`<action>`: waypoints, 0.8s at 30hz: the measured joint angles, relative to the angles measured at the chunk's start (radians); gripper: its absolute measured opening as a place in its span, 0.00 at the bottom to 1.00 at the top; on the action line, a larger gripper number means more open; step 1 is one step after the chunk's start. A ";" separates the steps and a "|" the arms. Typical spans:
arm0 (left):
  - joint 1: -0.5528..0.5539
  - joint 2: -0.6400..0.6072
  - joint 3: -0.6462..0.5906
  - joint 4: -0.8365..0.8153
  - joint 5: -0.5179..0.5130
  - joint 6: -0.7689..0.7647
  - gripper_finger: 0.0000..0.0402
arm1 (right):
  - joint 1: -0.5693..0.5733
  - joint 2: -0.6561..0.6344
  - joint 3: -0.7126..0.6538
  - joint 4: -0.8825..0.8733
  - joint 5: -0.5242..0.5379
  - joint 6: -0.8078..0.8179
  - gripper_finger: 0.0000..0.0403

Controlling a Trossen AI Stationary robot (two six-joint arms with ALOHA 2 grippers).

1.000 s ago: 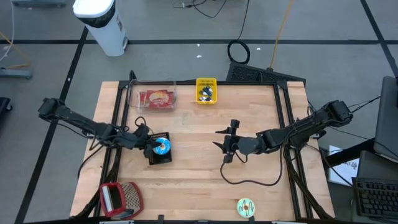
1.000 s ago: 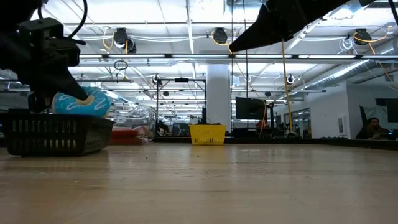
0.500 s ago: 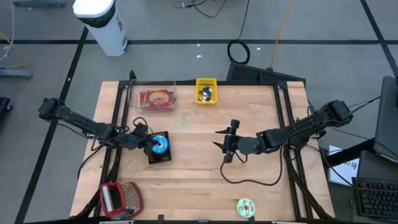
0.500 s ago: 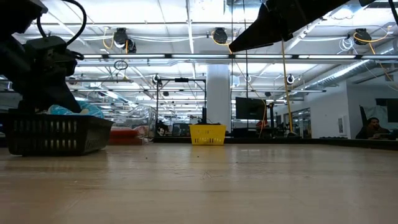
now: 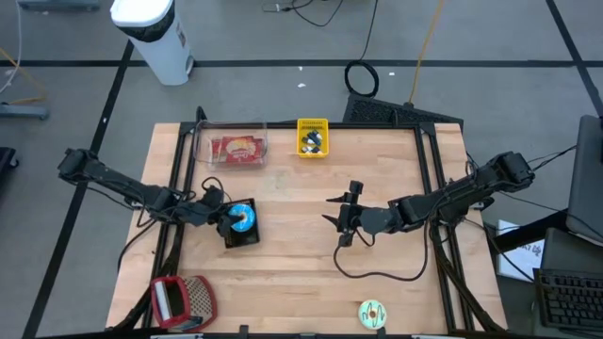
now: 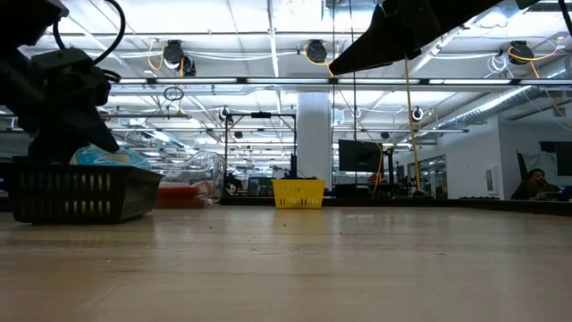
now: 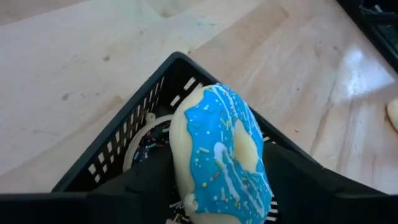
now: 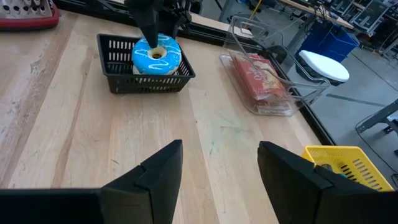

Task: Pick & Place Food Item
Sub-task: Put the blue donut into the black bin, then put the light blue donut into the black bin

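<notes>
A blue-frosted doughnut (image 7: 221,155) lies tilted in a black mesh basket (image 7: 118,134) on the table's left half. Its lower edge is down inside the basket (image 5: 247,237). My left gripper (image 5: 226,218) comes in from the table's left, slanting down, and is open. Its fingers stand on either side of the doughnut (image 8: 157,55). In the low view only the doughnut's top (image 6: 112,157) shows above the basket's rim. My right gripper (image 5: 342,222) hangs open over the middle of the table, holding nothing. My left gripper has its two fingers (image 7: 134,193) on either side of the doughnut's upper part. I cannot tell whether they touch it. The doughnut rests in the basket, leaning on its wall.
A clear box with red packaged food (image 5: 237,149) and a small yellow basket (image 5: 312,137) stand at the far edge. A red basket (image 5: 179,301) sits at the near left corner. A green-frosted doughnut (image 5: 372,314) lies near the front edge. Bare wood lies between.
The blue doughnut has sunk from well above the basket's rim down into the basket, where only its top shows in the low view. My left gripper has stayed over the basket and tipped slightly.
</notes>
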State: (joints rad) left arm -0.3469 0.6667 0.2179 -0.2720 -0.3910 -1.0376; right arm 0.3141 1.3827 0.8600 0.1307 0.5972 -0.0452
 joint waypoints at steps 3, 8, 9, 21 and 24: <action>0.008 -0.026 0.003 -0.019 0.000 0.008 0.61 | 0.004 0.000 0.000 0.000 0.000 0.005 0.49; 0.042 -0.080 0.003 -0.108 -0.004 -0.021 0.61 | 0.008 0.000 0.000 0.000 -0.001 0.005 0.49; 0.051 -0.092 0.003 -0.132 -0.003 -0.027 0.61 | 0.008 0.000 0.000 0.000 -0.001 0.004 0.49; 0.112 -0.210 0.004 -0.029 0.017 0.146 0.61 | 0.075 -0.028 0.000 -0.009 -0.047 0.003 0.49; 0.112 -0.219 0.004 0.079 0.034 0.228 0.61 | 0.143 -0.058 0.000 -0.036 -0.146 0.008 0.49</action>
State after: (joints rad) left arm -0.2352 0.4480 0.2218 -0.1929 -0.3568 -0.8093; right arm 0.4569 1.3243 0.8599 0.0943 0.4515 -0.0367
